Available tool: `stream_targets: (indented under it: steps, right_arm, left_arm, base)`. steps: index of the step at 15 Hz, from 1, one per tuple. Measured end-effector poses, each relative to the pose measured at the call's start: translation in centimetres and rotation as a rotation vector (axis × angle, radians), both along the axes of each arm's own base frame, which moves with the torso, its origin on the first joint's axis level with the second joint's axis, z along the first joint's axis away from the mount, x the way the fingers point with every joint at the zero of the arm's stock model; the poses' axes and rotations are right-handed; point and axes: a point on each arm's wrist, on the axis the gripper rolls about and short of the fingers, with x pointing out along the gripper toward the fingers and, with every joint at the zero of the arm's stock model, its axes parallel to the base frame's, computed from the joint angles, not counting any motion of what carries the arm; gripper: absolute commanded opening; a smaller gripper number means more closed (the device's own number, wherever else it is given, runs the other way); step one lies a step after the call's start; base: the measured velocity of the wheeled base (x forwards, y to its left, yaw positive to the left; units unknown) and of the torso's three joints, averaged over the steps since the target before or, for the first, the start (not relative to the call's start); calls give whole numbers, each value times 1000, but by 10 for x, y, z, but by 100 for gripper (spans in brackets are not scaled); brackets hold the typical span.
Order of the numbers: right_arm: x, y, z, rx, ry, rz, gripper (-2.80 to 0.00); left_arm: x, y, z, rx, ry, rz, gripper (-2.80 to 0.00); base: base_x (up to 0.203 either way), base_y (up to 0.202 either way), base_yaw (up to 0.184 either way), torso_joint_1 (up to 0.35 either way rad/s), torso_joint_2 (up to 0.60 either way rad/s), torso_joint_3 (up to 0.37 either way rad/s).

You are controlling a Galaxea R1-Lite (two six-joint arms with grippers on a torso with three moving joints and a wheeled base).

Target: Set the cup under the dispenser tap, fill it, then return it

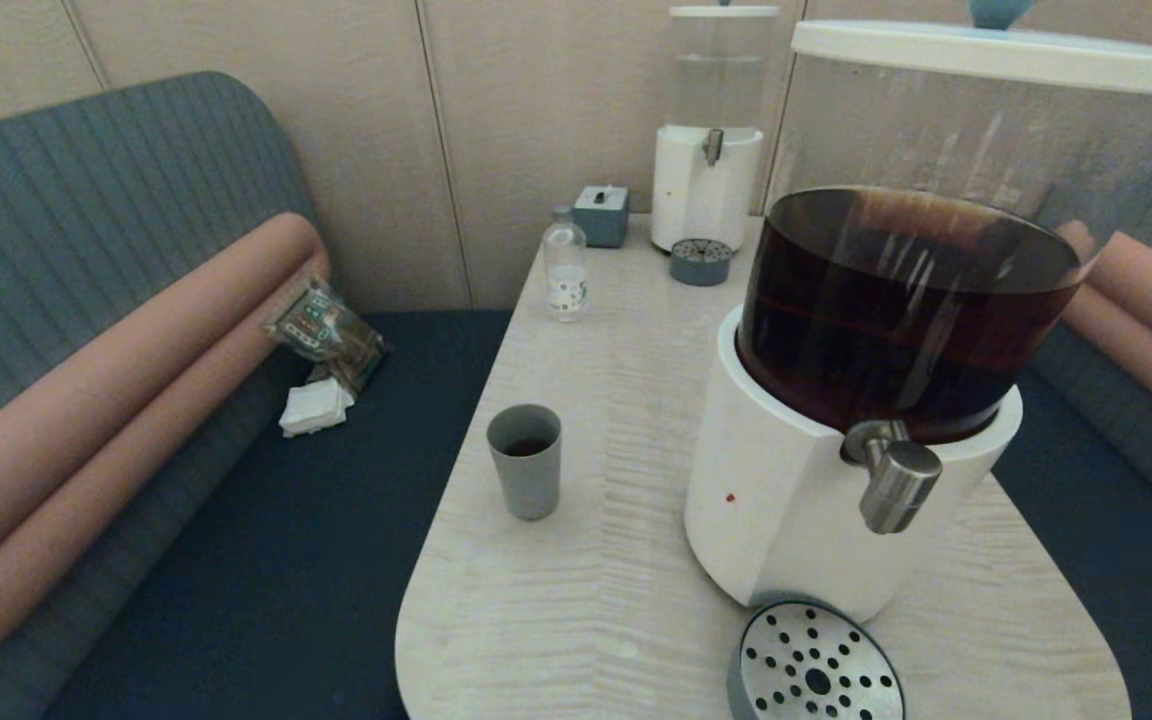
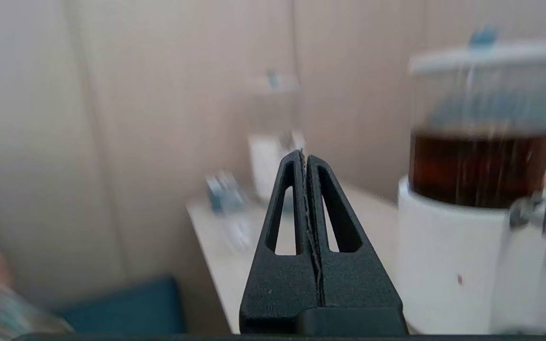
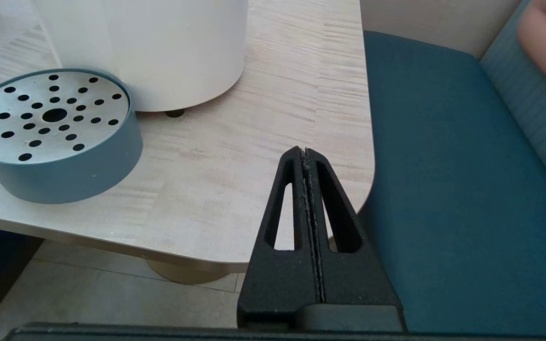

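Beige wall panels and teal upholstered benches enclose a pale wood-grain table (image 1: 626,600), on which all task items stand. We note the small matte grey tapered cup (image 1: 525,460) upright near the table's left edge, well apart from the large white-based dispenser (image 1: 786,500) with its dark brown tank. A little dark liquid shows at the bottom of the cup. The stubby brushed-steel tap (image 1: 896,485) projects over a round perforated steel drip tray (image 1: 816,670), which carries nothing.

We judge the task either finished or not yet begun: the cup stands away from the tap and neither arm holds it. The liquid inside suggests filling has been done and the cup returned, though we cannot confirm this.

The left gripper (image 2: 304,154) has its fingers pressed fully together and grips nothing; it hangs off the table's left side, facing the dispenser, and the cup is not visible in its view. The right gripper (image 3: 305,151) is likewise closed and empty, by the table's near right corner, beside the tray.
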Motion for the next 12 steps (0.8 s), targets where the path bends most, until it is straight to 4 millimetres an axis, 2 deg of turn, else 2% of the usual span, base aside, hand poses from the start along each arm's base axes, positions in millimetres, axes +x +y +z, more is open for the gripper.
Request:
stream_targets:
  steps: [2,5,9,12]
  right_arm:
    - [0,0,0,0,0,0,-280]
    - [0,0,0,0,0,0,-280]
    - [0,0,0,0,0,0,-280]
    - [0,0,0,0,0,0,-280]
  left_arm:
    - [-35,4,-4,-12,-102,36,-280]
    - [-74,5,-17,-15,-188,76,-280]
    - [-96,4,-46,-6,-159,102,-280]
    - [-93,4,-78,17,-59,131,-280]
  base:
    - [0,0,0,0,0,0]
    - [0,0,0,0,0,0]
    - [0,0,0,0,0,0]
    - [0,0,0,0,0,0]
